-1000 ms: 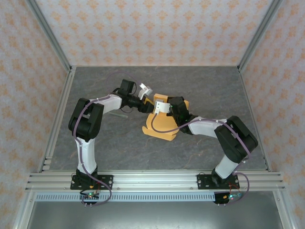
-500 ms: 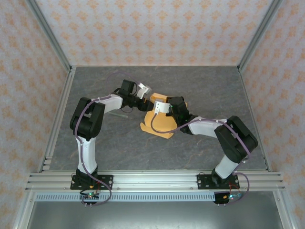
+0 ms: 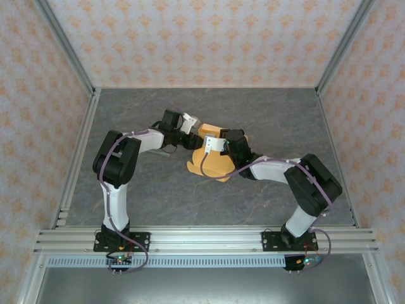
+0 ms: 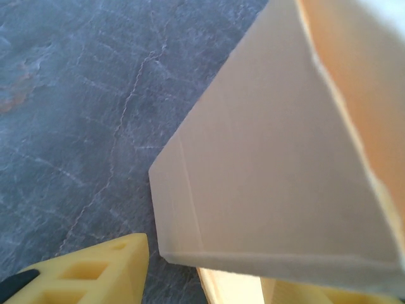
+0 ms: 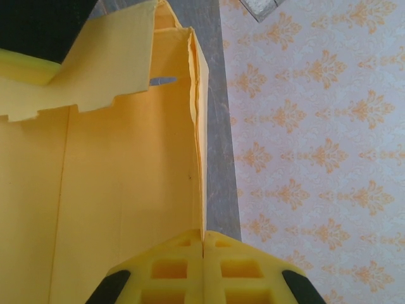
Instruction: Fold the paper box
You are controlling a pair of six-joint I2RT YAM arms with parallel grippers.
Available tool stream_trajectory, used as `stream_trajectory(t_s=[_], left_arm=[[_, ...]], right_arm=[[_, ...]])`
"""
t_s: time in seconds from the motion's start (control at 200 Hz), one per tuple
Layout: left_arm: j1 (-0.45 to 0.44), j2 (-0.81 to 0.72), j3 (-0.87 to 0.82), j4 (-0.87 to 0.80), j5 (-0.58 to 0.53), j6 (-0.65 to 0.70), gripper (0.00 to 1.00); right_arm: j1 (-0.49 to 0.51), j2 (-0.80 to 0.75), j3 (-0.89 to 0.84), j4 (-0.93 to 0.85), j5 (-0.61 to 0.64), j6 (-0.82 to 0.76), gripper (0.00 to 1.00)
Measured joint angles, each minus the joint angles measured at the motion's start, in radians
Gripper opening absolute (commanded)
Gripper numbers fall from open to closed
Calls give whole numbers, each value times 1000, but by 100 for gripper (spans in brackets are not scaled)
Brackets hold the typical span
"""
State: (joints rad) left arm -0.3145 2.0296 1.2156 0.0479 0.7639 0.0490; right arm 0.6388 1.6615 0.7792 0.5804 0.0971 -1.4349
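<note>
One paper box (image 3: 214,163), partly folded, sat mid-way across the grey table (image 3: 126,183) between the two arms. The right gripper (image 5: 202,244) had its fingers pressed together on the edge of a card wall. The left gripper (image 3: 192,130), fingers apart around a flap, had moved closer to the box's far-left corner than a second earlier.

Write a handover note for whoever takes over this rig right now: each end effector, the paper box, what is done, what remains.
Left end effector: open, at a pale flap of the paper box, not clamped.
Right end effector: shut on a card edge of the box.
Box: middle of the table.
Done: some panels stand raised.
Left: fold and tuck the remaining flaps; it is not a closed box.
</note>
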Motion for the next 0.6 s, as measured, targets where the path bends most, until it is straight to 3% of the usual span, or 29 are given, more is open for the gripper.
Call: stream_trajectory(t_s=[0.601], left_arm=[[-19, -10, -7, 77, -64, -25, 48]], right_arm=[[7, 13, -5, 5, 9, -29, 0]])
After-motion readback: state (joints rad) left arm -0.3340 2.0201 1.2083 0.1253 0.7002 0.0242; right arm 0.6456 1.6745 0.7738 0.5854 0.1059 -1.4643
